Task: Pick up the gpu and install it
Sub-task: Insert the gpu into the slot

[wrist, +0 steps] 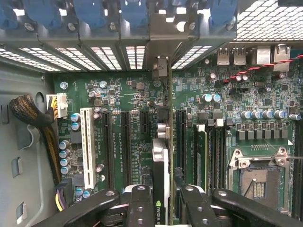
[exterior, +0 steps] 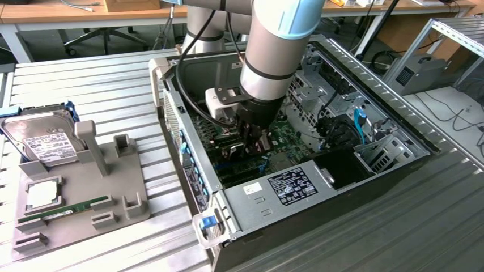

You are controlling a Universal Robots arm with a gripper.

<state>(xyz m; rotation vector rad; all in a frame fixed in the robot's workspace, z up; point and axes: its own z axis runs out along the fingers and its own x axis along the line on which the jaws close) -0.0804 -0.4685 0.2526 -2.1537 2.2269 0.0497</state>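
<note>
The gpu (wrist: pixel 161 163) stands edge-on over the green motherboard (wrist: pixel 132 94) inside the open computer case (exterior: pixel 302 192). It runs along the black expansion slots, and its silvery end bracket (wrist: pixel 160 66) sits at the case's rear slot openings. My gripper (wrist: pixel 165 208) is shut on the card, one black finger (wrist: pixel 139 208) on each side of it. In the exterior view the arm reaches down into the case and the gripper (exterior: pixel 253 139) holds the dark card (exterior: pixel 243 152) low over the board. Whether the card's edge sits in a slot I cannot tell.
A white slot (wrist: pixel 87 146) and a braided cable bundle (wrist: pixel 33 118) lie to one side of the card, memory slots and the CPU socket (wrist: pixel 258 182) to the other. Outside the case, a grey fixture (exterior: pixel 113 187) holds a hard drive (exterior: pixel 45 139) and a green memory stick (exterior: pixel 64 209).
</note>
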